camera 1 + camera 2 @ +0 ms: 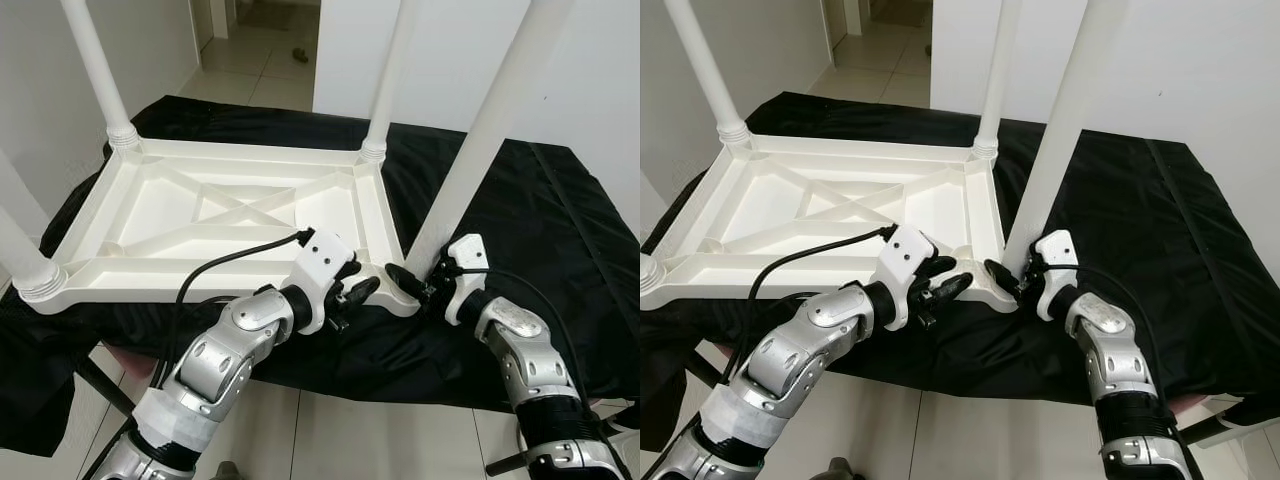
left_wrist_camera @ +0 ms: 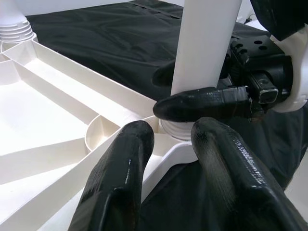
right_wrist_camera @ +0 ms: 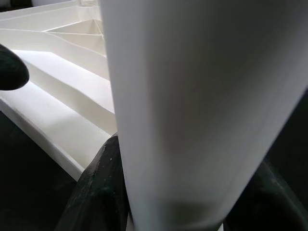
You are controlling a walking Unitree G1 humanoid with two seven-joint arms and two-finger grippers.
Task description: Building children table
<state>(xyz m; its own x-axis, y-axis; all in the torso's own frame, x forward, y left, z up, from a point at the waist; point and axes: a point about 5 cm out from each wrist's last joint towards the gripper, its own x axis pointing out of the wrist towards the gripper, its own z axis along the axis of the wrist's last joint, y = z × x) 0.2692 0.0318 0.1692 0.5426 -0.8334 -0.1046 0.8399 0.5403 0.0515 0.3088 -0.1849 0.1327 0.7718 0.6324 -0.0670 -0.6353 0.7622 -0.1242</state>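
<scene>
Upside-down white table top (image 1: 215,215) lying on black cloth (image 1: 540,200). Right gripper (image 1: 418,282) clamped round the near-corner leg (image 1: 470,150) at its socket; left gripper (image 1: 357,293) parted narrowly, just beside that corner.

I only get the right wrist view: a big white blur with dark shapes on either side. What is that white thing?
Observer: It is a white table leg, standing at the near right corner of an upside-down white tabletop that lies on a black cloth.
Operator: And the dark shapes?
Observer: Those are the right gripper and its fingers, one on each side of the leg just above its base.
Operator: Is the other arm doing anything?
Observer: The left gripper rests at the tabletop's near edge, right beside that corner, fingers slightly apart.
Operator: Are other legs already on?
Observer: Yes, three more stand at the other corners, for example the far left one.
</scene>
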